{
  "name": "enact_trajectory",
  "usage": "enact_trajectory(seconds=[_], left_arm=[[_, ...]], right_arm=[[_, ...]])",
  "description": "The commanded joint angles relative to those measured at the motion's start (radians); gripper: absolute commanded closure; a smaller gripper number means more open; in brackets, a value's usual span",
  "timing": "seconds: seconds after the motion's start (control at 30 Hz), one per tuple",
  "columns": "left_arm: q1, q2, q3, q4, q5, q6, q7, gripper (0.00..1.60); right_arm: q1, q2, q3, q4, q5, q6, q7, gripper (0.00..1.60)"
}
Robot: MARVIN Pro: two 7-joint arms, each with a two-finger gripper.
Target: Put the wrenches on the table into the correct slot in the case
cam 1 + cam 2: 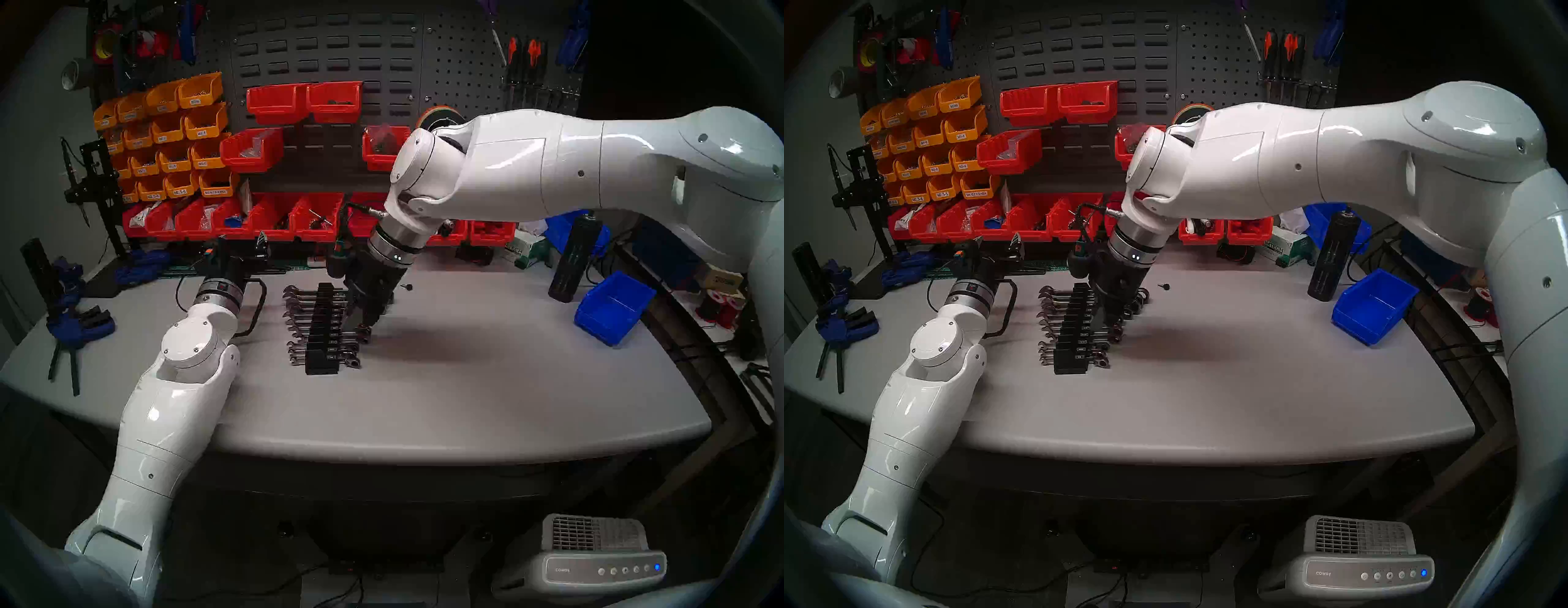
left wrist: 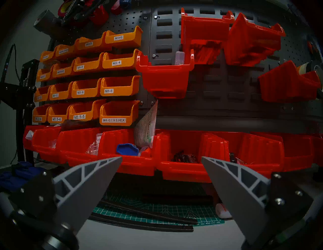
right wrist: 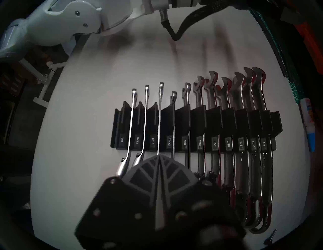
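R arm (image 1: 530, 170) reaches in from the side, wrist bent down, R gripper (image 3: 160, 158) pinched tight together. L arm (image 1: 169, 403) points fwd, L gripper (image 2: 161, 158) wide apart.
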Motion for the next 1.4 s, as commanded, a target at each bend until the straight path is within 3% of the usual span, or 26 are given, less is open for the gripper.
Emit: enact_trajectory(seconds=[0.0,0.17,0.2,0.23,0.3,0.33,0.4,0.57,0.6,0.63,0.67,1.17,1.2,1.23,1.27,1.37], left_arm=[[-0.027,0.001,-0.008,-0.028,0.0,-0.011,0.0,0.0],[-0.027,0.001,-0.008,-0.028,0.0,-0.011,0.0,0.0],[-0.027,0.002,-0.008,-0.028,0.0,-0.011,0.0,0.0],[-0.027,0.002,-0.008,-0.028,0.0,-0.011,0.0,0.0],[-0.027,0.002,-0.008,-0.027,0.0,-0.011,-0.001,0.0],[-0.027,0.002,-0.008,-0.027,0.0,-0.01,-0.001,0.0],[-0.027,0.002,-0.008,-0.027,0.0,-0.01,-0.001,0.0],[-0.027,0.002,-0.008,-0.027,0.0,-0.01,-0.001,0.0],[-0.027,0.002,-0.008,-0.026,0.0,-0.01,-0.001,0.0],[-0.027,0.002,-0.008,-0.026,0.0,-0.01,-0.001,0.0],[-0.027,0.002,-0.008,-0.026,0.0,-0.01,-0.001,0.0],[-0.027,0.002,-0.008,-0.026,0.0,-0.01,-0.001,0.0],[-0.028,0.002,-0.008,-0.026,0.0,-0.01,-0.001,0.0],[-0.028,0.002,-0.008,-0.026,0.0,-0.01,-0.001,0.0],[-0.028,0.002,-0.008,-0.026,0.0,-0.01,-0.001,0.0],[-0.028,0.002,-0.008,-0.027,0.0,-0.01,-0.001,0.0]], right_arm=[[0.087,0.109,0.038,-0.075,0.021,0.023,-0.068,1.27],[0.111,0.17,0.055,-0.144,0.043,0.032,-0.127,1.34],[0.121,0.155,0.041,-0.138,0.05,0.035,-0.131,1.31],[0.12,0.197,0.058,-0.177,0.052,0.039,-0.15,1.26],[0.136,0.191,0.042,-0.183,0.066,0.042,-0.169,1.27],[0.127,0.233,0.065,-0.216,0.07,0.042,-0.198,1.27],[0.14,0.217,0.047,-0.211,0.092,0.041,-0.227,1.24],[0.13,0.297,0.073,-0.287,0.127,0.03,-0.325,1.17],[0.137,0.282,0.061,-0.28,0.139,0.025,-0.33,1.15],[0.13,0.321,0.077,-0.314,0.142,0.025,-0.365,1.12],[0.137,0.294,0.059,-0.291,0.15,0.022,-0.352,1.13],[0.133,0.458,0.027,-0.486,0.25,-0.067,-0.627,1.0],[0.13,0.48,0.028,-0.508,0.255,-0.075,-0.658,0.9],[0.12,0.52,0.036,-0.538,0.256,-0.089,-0.7,0.91],[0.132,0.486,0.014,-0.518,0.263,-0.097,-0.68,0.92],[0.13,0.515,0.008,-0.552,0.274,-0.13,-0.731,0.93]])
